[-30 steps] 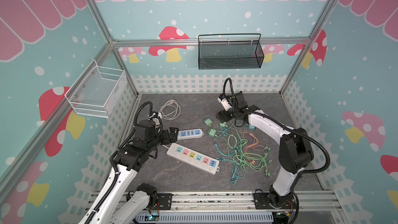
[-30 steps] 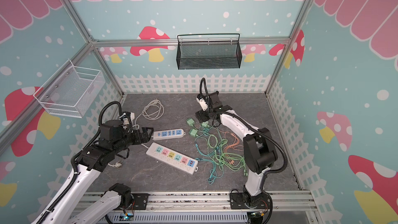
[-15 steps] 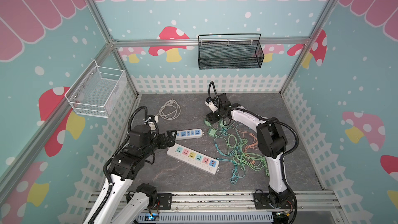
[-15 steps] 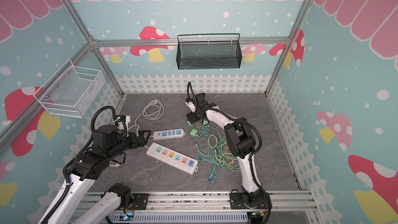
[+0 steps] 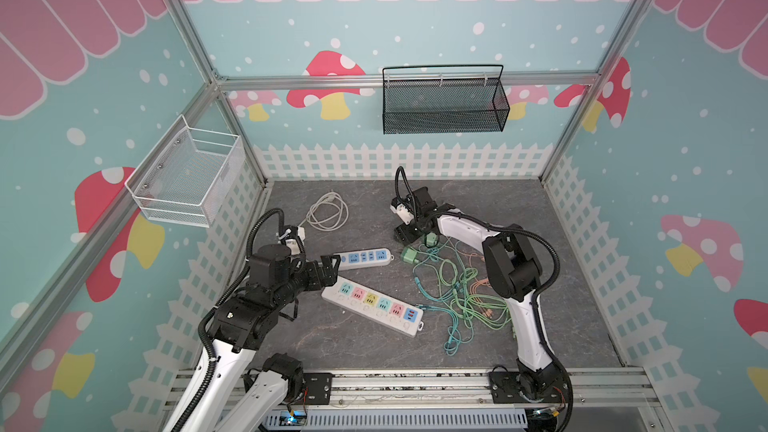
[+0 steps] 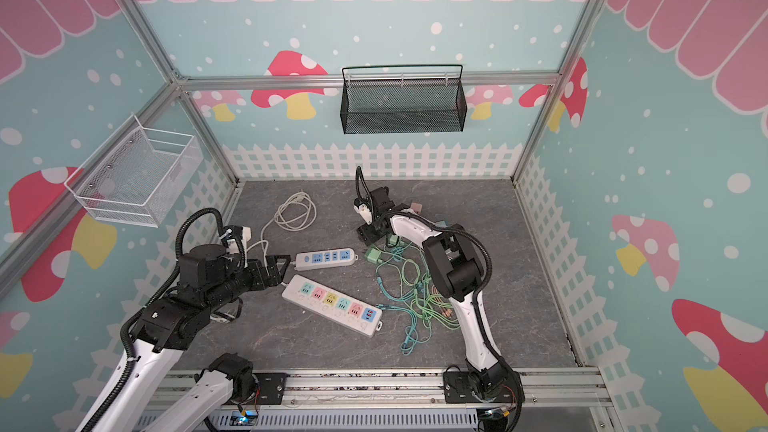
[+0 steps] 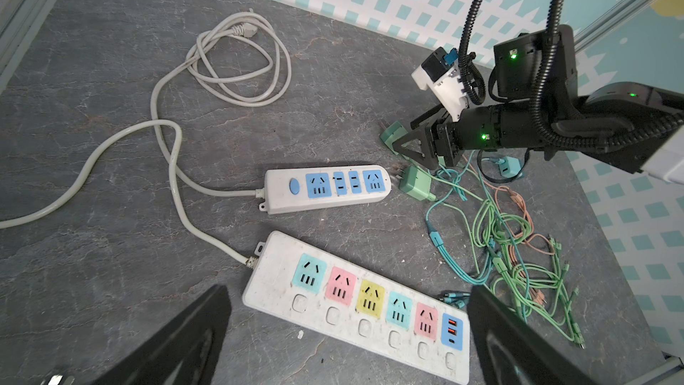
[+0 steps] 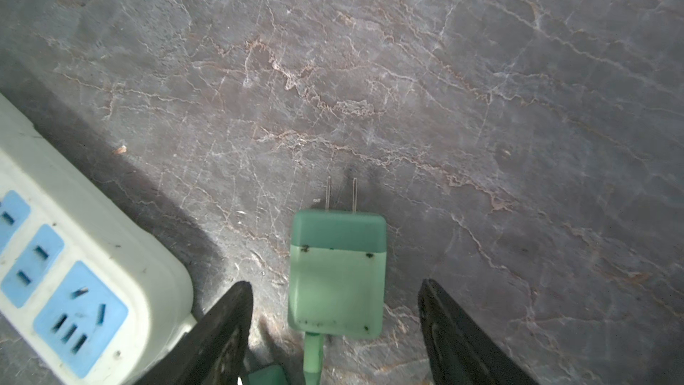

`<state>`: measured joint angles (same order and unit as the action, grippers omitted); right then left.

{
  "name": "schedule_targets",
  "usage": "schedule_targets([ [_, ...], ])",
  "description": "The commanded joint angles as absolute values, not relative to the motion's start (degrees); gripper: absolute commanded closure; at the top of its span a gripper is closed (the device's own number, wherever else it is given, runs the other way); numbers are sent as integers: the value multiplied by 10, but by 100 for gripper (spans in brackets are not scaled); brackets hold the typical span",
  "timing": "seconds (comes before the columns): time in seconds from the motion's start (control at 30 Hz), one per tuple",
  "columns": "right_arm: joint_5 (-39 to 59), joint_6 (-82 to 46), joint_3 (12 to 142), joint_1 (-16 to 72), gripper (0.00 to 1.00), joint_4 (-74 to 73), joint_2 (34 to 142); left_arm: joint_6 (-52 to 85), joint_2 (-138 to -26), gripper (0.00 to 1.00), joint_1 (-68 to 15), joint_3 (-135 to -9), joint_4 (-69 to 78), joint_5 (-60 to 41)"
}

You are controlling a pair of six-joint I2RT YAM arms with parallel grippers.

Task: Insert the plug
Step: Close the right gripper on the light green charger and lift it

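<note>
Right hand [image 8: 335, 283] moved over green plug [image 8: 337, 272] w/ jaws apart astride it, its cable [image 8: 312, 357] cut off; left hand [image 7: 349, 288] wide.

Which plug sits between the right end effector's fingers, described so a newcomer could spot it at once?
On the grey table, find the short blue-socket power strip; the right end effector hangs just past its cordless end. The green plug lies flat between its open fingers. Unlike the other green adapter nearby, it has a finger on each side.
</note>
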<state>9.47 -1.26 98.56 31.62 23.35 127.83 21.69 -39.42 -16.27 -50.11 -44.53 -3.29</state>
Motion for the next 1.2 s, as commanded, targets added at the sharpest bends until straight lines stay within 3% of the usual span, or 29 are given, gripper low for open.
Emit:
schedule_targets([
  [0.0,90,-15,1000,320,28,241,1298,215,-389,0,-164,-495,-460,-36],
  [0.37,82,-22,1002,321,38,234,1315,214,-387,0,-164,-491,-461,-29],
  [0.7,77,-22,1000,321,58,230,1305,211,-402,0,-164,-487,-460,-27],
  [1.17,111,-10,949,322,68,177,1147,213,-417,0,-164,-487,-451,-50],
])
